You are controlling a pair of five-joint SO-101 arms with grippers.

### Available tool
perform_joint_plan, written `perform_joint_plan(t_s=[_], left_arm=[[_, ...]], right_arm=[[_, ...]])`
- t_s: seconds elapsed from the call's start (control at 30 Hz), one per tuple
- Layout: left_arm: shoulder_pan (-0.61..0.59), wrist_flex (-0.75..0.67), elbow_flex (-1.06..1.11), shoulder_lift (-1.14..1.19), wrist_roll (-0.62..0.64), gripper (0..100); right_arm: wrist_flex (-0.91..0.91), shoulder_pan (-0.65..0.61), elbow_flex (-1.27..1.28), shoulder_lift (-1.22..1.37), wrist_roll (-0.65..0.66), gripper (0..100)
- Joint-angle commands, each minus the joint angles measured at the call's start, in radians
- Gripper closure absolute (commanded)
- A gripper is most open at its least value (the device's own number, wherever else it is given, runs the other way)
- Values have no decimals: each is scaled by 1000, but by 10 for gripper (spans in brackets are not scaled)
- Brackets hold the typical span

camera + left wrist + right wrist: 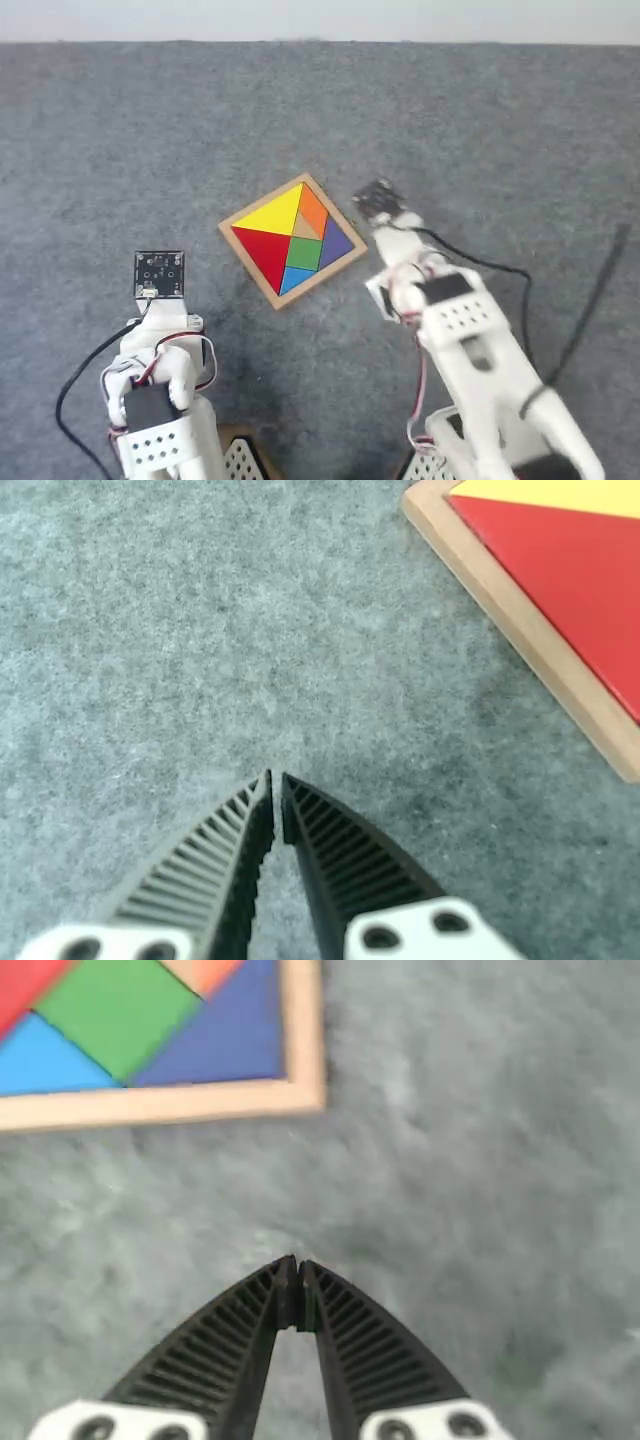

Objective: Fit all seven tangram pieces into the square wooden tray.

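The square wooden tray (247, 264) lies turned like a diamond on the grey carpet (120, 130), roughly in the middle between the two arms. All seven pieces sit inside it: a large yellow triangle (272, 212) at the far left, a large red triangle (262, 252) below it, an orange piece (313, 210) at the far corner, a small tan piece (306, 228) in the centre, a green square (303, 252), a blue triangle (294, 279) at the near corner and a purple piece (336, 243) along the right side. The left gripper (276, 780) hangs over bare carpet, apart from the tray's left corner, its two toothed fingers (215, 850) pressed nearly together and holding nothing. The right gripper (296, 1263) is over the carpet near the tray's right corner, its jaws closed tip to tip and likewise empty.
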Motion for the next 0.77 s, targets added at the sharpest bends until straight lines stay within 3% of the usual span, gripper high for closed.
perform_joint_plan(t_s=[0.0, 0.37, 0.73], left_arm=[[-3, 5, -8, -18, -9, 985], [-3, 5, -8, -18, -9, 985], [-3, 5, -8, -18, -9, 985]], right_arm=[[-117, 104, 127, -176, 2, 990], [-541, 128, 365, -245, 2, 990], [-601, 131, 393, -249, 2, 990]])
